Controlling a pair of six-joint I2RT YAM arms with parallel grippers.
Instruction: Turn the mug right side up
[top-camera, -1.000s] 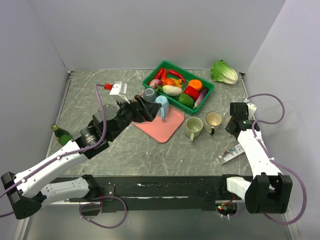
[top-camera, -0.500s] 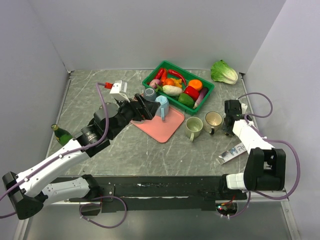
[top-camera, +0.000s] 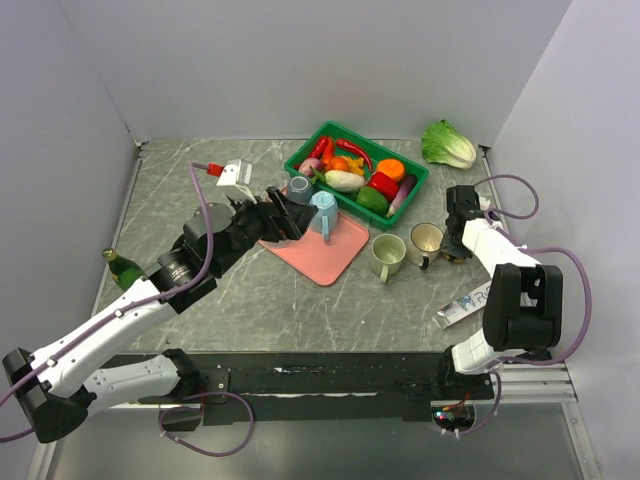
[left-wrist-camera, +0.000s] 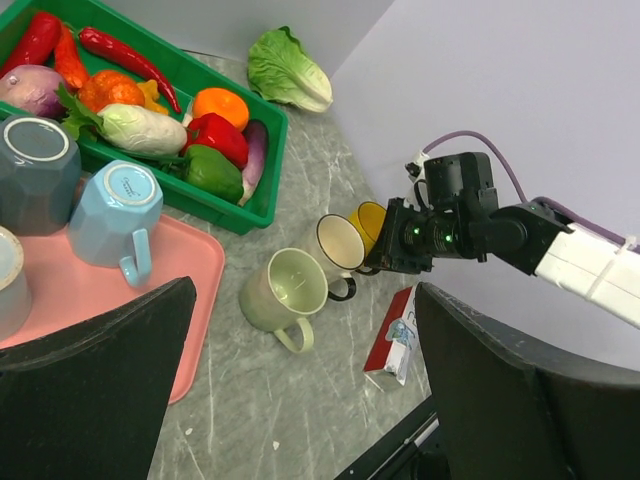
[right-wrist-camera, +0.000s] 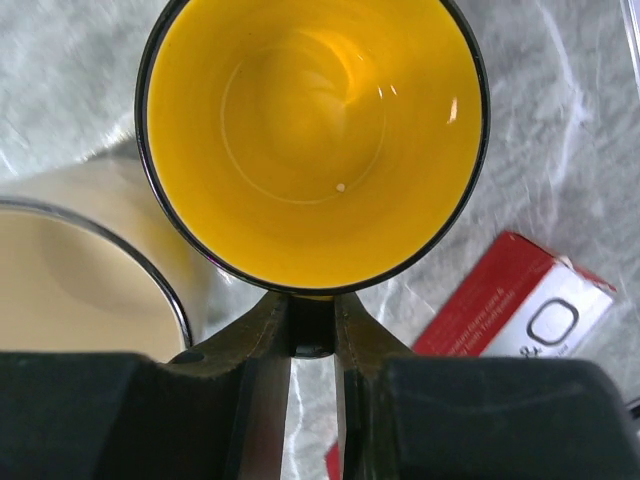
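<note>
Yellow mug (right-wrist-camera: 315, 130) at right side of tabletop (right-wrist-camera: 560, 120), just beside cream mug (right-wrist-camera: 70, 270). Mouth faces right wrist camera; long axis in line with end effector. Right end effector (right-wrist-camera: 313, 335) clamped on mug handle. Left end effector (left-wrist-camera: 300, 395) wide open, holding nothing, near pink tray (left-wrist-camera: 90, 290).

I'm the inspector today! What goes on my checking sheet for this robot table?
Surface: grey marbled table, no spills seen.
Job's things: yellow mug, open mouth facing the right wrist camera; blue mug and grey mug upside down on the pink tray.
Clutter: green mug and cream mug upright; basket of vegetables, lettuce, bottle, red box.
Grippers: left gripper open above the tray; right gripper shut on the yellow mug.
Cables: purple cables loop along both arms.
Surroundings: plain pale walls on three sides.
</note>
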